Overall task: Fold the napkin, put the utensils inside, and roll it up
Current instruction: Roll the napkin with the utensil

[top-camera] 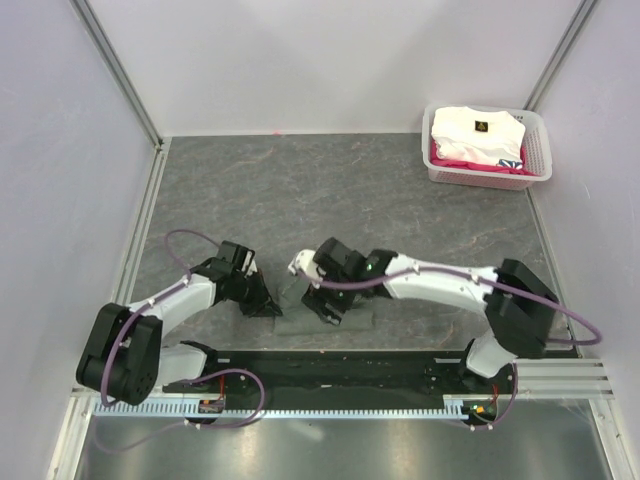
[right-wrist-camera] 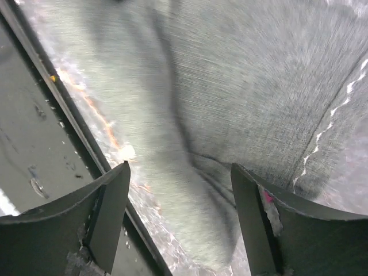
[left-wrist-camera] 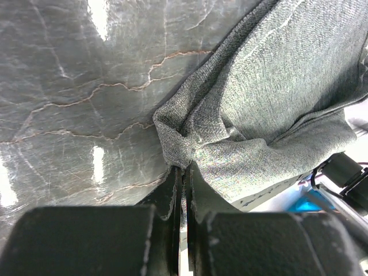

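The grey-green napkin (top-camera: 322,318) lies bunched and partly folded at the near edge of the table, between my two grippers. My left gripper (top-camera: 268,304) is shut on the napkin's left corner; in the left wrist view the cloth (left-wrist-camera: 270,103) is pinched and puckered at the fingertips (left-wrist-camera: 183,168). My right gripper (top-camera: 327,308) is open just above the napkin; in the right wrist view its fingers (right-wrist-camera: 109,198) straddle a rolled fold of the cloth (right-wrist-camera: 190,190). The gold spoon is not in view.
A white basket (top-camera: 538,148) with a white folded garment (top-camera: 476,135) on red cloth stands at the back right corner. A black rail (top-camera: 330,368) runs along the near table edge, right beside the napkin. White walls enclose the table.
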You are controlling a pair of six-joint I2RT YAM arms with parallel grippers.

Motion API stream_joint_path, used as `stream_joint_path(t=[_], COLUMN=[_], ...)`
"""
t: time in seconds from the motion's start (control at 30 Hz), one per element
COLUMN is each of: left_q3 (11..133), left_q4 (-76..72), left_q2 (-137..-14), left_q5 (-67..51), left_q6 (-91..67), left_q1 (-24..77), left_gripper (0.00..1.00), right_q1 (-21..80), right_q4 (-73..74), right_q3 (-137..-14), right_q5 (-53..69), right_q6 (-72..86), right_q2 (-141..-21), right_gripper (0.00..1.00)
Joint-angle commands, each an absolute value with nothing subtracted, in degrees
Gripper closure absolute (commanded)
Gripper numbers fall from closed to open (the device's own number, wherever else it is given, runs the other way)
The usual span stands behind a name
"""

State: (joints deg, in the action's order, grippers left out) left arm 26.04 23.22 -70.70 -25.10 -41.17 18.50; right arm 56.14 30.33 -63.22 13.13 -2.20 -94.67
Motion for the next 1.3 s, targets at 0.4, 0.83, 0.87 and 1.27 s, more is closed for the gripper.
stream_joint_path(t=[0.4,0.83,0.87,1.27], left_q3=[34.4,36.4,36.6,39.6], left_q4=[26.9,26.9,26.8,30.3], left_q2=[-78.9,-82.1,-82.4,-78.0], left_q5=[-24.4,-24.5,-24.5,-21.4], left_q6=[-36.1,-35.1,-35.1,-33.2], left_q1=[18.3,18.3,18.2,16.6], left_gripper=[0.98,0.98,0.98,0.55], right_q1=[74.2,73.7,73.3,65.1], right_q4=[15.7,15.6,15.6,20.8], right_q3=[-56.3,-55.2,-55.2,-57.6], right_q5=[-16.5,-13.9,-12.5,10.4], right_q6=[-5.0,-6.3,-6.1,-3.8], right_q2=[-94.7,-99.2,-99.6,-104.2], right_gripper=[0.2,0.37,0.45,0.75])
